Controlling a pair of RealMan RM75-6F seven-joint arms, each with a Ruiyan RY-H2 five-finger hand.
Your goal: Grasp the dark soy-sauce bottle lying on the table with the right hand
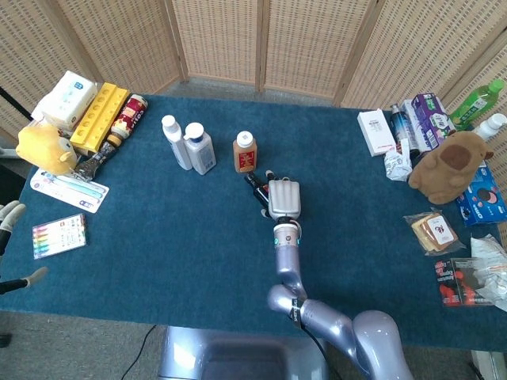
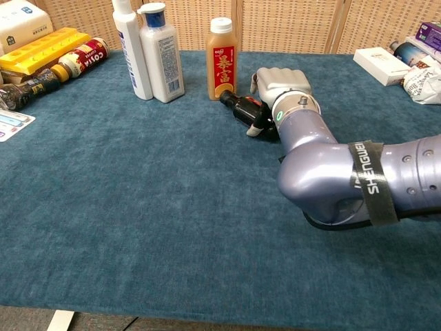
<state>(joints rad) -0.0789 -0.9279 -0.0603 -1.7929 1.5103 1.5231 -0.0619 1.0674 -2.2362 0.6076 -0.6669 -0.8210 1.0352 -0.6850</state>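
The dark soy-sauce bottle (image 1: 257, 187) (image 2: 242, 107) lies on the blue cloth, its cap pointing toward the brown drink bottle. My right hand (image 1: 283, 198) (image 2: 279, 88) lies over the bottle's body with its fingers curled down around it and the thumb tucked under the near side. Only the neck and shoulder of the bottle stick out past the hand. My left hand (image 1: 9, 215) shows at the far left edge of the head view, off the table, fingers apart and holding nothing.
A brown drink bottle (image 1: 245, 151) (image 2: 221, 58) stands right behind the soy bottle's cap. Two white bottles (image 1: 190, 145) (image 2: 147, 52) stand to its left. Boxes, a can and a plush (image 1: 41, 147) crowd the far left; snacks and a brown plush (image 1: 450, 167) the right.
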